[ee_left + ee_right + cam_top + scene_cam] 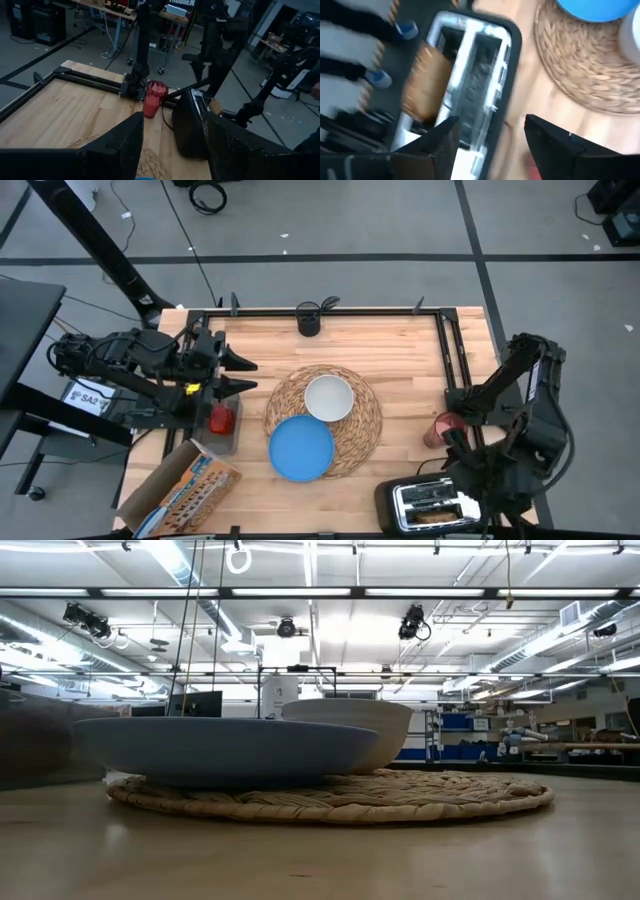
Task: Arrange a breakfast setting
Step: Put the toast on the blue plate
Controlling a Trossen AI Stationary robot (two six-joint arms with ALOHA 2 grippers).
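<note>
Woven straw fills the middle of the table: the round placemat (345, 425) carries the white bowl (328, 398) on its far half and the blue plate (301, 448) on its near left edge, the two just beside each other. In the low view we see the plate (225, 750) in front of the bowl (372, 730), both on the mat (400, 798).

Around them we find a small black cup (309, 320) at the far edge, a printed carton (185, 490) at the near left corner, and a red apple (221, 420) on a grey tray (228, 442) left of the mat. The silver toaster (425, 502) stands at the near right, with a toast slice (422, 82) sticking up from one slot. The translucent red cup (438, 430) stands near the right edge, just beyond the toaster.

Our left gripper (240, 375) hovers left of the mat above the apple's tray, fingers spread and empty. Our right gripper (487, 137) hangs over the toaster, jaws apart and holding nothing; the toaster's body lies beneath it.

A white tag (85, 396) beside the left arm reads roughly "SA2"; we cannot read the carton's print.
</note>
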